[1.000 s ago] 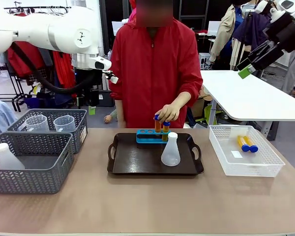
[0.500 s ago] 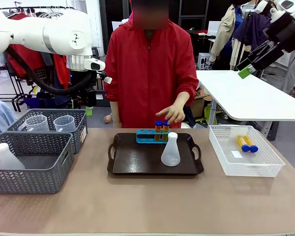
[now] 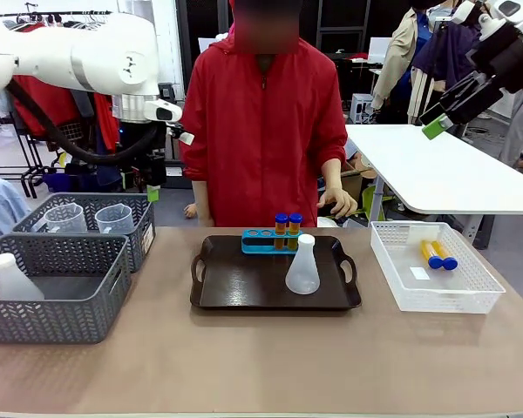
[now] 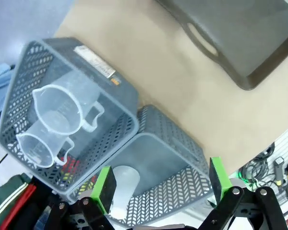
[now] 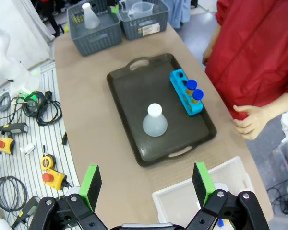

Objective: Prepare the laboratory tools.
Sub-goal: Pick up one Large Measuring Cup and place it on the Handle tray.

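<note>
Two upright tubes (image 3: pixel 281 228), yellow-orange with blue caps, side by side in the right end of a blue rack (image 3: pixel 260 241) at the far edge of the dark brown tray (image 3: pixel 244 296). Two more tubes (image 3: pixel 438 254) flat and side by side in the white mesh basket (image 3: pixel 401 292) at the right edge of the table (image 3: pixel 261 366), caps at the near end. Translucent white conical flask (image 3: pixel 302 266) upright on the tray, right of its middle, just in front of the rack and apart from it in the right wrist view. Second flask (image 3: pixel 13 279) upright in the near grey basket (image 3: pixel 70 305) at the left edge of the table. Two clear measuring beakers (image 3: pixel 67 218) with handles, next to each other in the far grey basket (image 3: pixel 144 235) just behind it, toward the far left corner. Tray in the middle of the table, between the grey baskets and the white one. Person in red at the far edge, one hand (image 3: pixel 338 202) beyond that edge and clear of the tray. Left gripper (image 4: pixel 161 184) raised over the two grey baskets, green pads spread wide, nothing between them. Right gripper (image 5: pixel 146 183) high above the right side of the table, jaws likewise wide apart and empty, with tray, rack and flask far below.
</note>
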`<state>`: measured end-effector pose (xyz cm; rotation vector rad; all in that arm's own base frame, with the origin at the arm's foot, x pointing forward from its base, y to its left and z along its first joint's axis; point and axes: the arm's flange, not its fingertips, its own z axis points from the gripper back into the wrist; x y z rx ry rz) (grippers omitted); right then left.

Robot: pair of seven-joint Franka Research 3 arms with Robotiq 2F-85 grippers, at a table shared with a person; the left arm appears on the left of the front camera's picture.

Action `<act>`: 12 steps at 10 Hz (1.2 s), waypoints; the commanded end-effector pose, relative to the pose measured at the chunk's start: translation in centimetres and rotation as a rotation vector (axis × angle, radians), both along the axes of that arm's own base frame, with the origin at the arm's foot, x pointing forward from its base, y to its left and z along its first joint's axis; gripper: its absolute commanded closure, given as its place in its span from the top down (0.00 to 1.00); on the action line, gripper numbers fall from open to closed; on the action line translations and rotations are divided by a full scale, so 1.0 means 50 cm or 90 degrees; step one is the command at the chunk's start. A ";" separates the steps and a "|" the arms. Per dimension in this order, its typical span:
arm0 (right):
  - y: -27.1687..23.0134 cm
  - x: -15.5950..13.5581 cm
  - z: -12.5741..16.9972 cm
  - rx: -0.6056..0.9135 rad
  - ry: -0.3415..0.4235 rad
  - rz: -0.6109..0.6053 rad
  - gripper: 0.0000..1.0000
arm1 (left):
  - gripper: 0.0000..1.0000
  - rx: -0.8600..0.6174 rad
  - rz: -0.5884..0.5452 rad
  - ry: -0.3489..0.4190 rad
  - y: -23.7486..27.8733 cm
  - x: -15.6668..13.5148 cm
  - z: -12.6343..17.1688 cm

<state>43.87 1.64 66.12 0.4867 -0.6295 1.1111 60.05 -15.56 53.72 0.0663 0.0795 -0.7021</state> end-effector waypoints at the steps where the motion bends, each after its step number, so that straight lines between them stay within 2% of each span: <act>1: 0.002 -0.002 0.003 0.003 -0.005 0.006 1.00 | 1.00 -0.033 0.087 -0.003 0.082 0.030 -0.014; 3: 0.002 -0.002 0.003 0.003 -0.005 0.006 1.00 | 1.00 -0.033 0.207 0.007 0.181 0.067 -0.067; 6: 0.002 -0.002 0.003 0.003 -0.005 0.006 1.00 | 1.00 -0.017 0.349 -0.011 0.296 0.102 -0.139; 9: 0.002 -0.002 0.003 0.003 -0.005 0.006 1.00 | 1.00 -0.011 0.446 -0.025 0.385 0.126 -0.187; 12: 0.002 -0.002 0.003 0.003 -0.005 0.006 1.00 | 1.00 -0.037 0.514 -0.008 0.449 0.136 -0.226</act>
